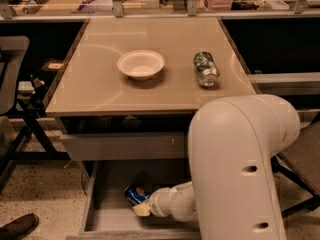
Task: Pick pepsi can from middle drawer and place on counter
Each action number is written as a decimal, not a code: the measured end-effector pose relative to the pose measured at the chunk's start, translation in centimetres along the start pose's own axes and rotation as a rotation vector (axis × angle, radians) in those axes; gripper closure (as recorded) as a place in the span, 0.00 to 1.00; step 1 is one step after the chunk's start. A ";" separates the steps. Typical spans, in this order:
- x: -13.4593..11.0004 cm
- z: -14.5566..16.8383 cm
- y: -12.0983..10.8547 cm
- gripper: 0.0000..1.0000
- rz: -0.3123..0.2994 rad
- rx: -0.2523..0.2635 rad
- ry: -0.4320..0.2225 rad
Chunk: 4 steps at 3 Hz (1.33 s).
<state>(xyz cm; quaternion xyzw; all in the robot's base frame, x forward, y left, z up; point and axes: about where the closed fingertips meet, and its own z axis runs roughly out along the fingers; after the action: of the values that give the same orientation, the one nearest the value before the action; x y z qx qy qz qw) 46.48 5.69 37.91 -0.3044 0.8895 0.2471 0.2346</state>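
The pepsi can (135, 194), blue with a round logo, is held in my gripper in the open middle drawer (107, 219), below the counter. My gripper (142, 209) reaches down into the drawer and holds the can at its near right side. My big white arm (240, 169) hides the drawer's right half. The beige counter (100, 91) is above the drawer.
A white bowl (141, 64) and a green and silver can (206, 68) lying on its side sit on the counter. A grey drawer front (125, 146) hangs above the open drawer. A chair (12, 84) stands at the left, a shoe (17, 226) at the bottom left.
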 end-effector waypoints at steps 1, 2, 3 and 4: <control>-0.3 -1.8 0.7 1.00 0.006 -0.006 -0.023; -0.9 -4.0 1.5 1.00 -0.001 -0.006 -0.056; -1.8 -6.4 2.4 1.00 -0.023 0.005 -0.074; -4.7 -11.8 4.8 1.00 -0.073 0.043 -0.083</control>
<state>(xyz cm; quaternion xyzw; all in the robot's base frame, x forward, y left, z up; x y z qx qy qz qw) 43.52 4.13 51.10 -0.3209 0.8725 0.2314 0.2866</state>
